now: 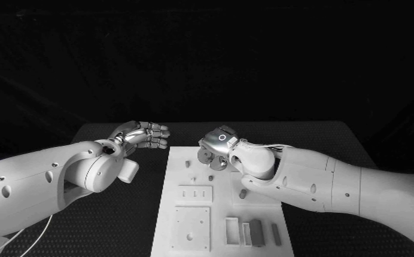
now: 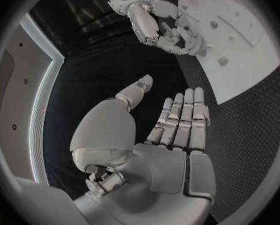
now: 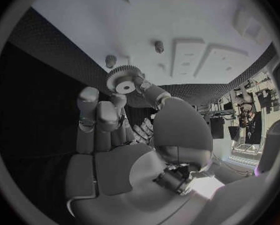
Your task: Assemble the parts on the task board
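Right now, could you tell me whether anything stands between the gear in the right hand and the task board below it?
Nothing visible does. The right hand pinches the gear above the far end of the task board. The board beneath looks bare apart from two small pegs. The left hand hovers off to the side, over the table.

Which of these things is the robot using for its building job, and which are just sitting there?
For the job:
- task board
- gear, held in the right hand
- small pegs standing on the board
- grey blocks at the board's near end

Just there:
- black table
- left hand, flat, holding nothing, beside the board
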Controlling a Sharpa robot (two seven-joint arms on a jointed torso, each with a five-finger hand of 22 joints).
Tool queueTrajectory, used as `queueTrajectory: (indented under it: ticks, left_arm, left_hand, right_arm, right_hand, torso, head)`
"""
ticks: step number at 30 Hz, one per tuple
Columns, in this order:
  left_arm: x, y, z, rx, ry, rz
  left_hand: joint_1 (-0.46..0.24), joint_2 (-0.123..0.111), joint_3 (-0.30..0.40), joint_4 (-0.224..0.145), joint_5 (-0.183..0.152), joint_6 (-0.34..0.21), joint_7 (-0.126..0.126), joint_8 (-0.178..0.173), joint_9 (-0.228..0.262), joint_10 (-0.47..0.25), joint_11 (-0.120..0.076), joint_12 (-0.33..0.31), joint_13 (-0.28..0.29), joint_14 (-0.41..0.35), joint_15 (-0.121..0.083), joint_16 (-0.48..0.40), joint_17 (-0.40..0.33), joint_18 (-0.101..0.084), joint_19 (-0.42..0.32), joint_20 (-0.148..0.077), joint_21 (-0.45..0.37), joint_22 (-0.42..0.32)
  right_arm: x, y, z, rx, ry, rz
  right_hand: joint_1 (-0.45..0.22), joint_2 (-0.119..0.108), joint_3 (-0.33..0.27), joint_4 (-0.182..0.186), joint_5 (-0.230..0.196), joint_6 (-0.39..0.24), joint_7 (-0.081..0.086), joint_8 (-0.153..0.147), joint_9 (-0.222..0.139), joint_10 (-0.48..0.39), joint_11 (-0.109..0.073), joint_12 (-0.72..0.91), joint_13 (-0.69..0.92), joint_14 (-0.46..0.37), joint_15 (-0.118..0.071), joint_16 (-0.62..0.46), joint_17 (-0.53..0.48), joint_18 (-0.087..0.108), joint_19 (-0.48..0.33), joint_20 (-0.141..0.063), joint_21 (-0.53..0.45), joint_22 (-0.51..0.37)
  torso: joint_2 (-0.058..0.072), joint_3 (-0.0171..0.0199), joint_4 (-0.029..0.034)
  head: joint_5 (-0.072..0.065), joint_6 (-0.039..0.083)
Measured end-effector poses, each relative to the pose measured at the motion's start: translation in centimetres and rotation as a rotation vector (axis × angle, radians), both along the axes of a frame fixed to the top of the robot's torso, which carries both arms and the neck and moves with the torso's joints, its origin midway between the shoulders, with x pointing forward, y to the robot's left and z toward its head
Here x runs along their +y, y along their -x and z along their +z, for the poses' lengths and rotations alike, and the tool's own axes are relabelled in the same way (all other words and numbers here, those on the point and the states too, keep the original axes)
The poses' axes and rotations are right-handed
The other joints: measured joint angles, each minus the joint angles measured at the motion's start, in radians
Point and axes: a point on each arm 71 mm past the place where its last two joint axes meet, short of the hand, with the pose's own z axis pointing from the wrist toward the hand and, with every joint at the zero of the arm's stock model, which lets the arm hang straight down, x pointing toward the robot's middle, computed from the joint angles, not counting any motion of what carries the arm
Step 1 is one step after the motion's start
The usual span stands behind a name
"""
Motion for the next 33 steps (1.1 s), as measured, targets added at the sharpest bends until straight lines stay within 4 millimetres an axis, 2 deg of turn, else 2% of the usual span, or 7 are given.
queueTrajectory:
  ticks: [5, 14, 21, 33]
  left_arm:
    - [0.0, 0.0, 0.0, 0.0, 0.0, 0.0]
    - [0.0, 0.0, 0.0, 0.0, 0.0, -0.001]
    - [-0.1, 0.0, 0.0, 0.0, 0.001, -0.002]
    - [-0.2, 0.0, 0.0, 0.0, 0.001, -0.004]
  left_hand:
    - [0.0, 0.0, 0.0, 0.0, 0.0, 0.0, 0.0, 0.0, 0.0, 0.0, 0.0, 0.0, 0.0, 0.0, 0.0, 0.0, 0.0, 0.0, 0.0, 0.0, 0.0, 0.0]
    - [0.0, 0.0, 0.0, 0.0, 0.0, 0.0, 0.0, 0.0, 0.0, 0.0, 0.0, 0.0, 0.0, 0.0, 0.0, 0.0, 0.001, 0.0, 0.0, 0.0, 0.0, 0.0]
    - [0.0, 0.0, 0.0, 0.0, 0.0, 0.0, 0.0, 0.0, 0.0, 0.0, 0.0, 0.0, 0.0, 0.0, 0.0, 0.0, 0.001, 0.0, 0.0, 0.0, 0.0, 0.0]
    - [0.0, 0.0, 0.0, 0.0, 0.0, 0.0, 0.0, 0.0, 0.0, 0.0, 0.0, 0.0, 0.0, 0.0, 0.0, 0.0, 0.001, 0.0, 0.0, 0.0, 0.0, 0.001]
  right_arm:
    - [0.2, -0.2, -0.6, 0.006, 0.007, -0.005]
    - [0.7, -0.3, -1.3, 0.015, 0.018, -0.002]
    - [1.1, -0.2, -1.7, 0.021, 0.021, 0.006]
    - [0.8, -0.8, -2.3, 0.027, 0.032, -0.005]
  right_hand:
    - [0.0, 0.0, 0.0, 0.0, 0.0, 0.0, 0.0, -0.003, 0.0, 0.0, 0.0, 0.0, -0.001, 0.0, 0.0, 0.0, 0.0, 0.0, 0.001, 0.001, 0.0, 0.0]
    - [0.0, 0.0, 0.0, 0.0, 0.0, 0.001, -0.001, -0.003, 0.0, 0.0, 0.0, 0.0, -0.001, 0.0, 0.0, 0.0, 0.001, 0.0, 0.001, 0.002, 0.0, 0.0]
    - [0.0, 0.0, 0.0, 0.0, 0.0, 0.001, -0.001, -0.006, 0.0, 0.0, 0.0, 0.0, -0.002, 0.0, 0.0, 0.0, 0.001, 0.0, 0.001, 0.002, 0.0, 0.0]
    - [0.004, -0.004, 0.003, 0.003, 0.0, 0.001, -0.001, -0.005, 0.0, 0.0, 0.0, 0.0, -0.003, 0.002, 0.002, 0.0, 0.001, 0.0, 0.003, 0.003, 0.0, 0.0]
  torso:
    - [0.0, 0.0, 0.0012]
    - [0.001, -0.0022, 0.0041]
    - [0.001, -0.0017, 0.0035]
    - [0.001, 0.0001, 0.0018]
  head:
    - [0.002, -0.004]
    - [0.001, -0.008]
    - [0.004, -0.008]
    - [0.008, -0.01]
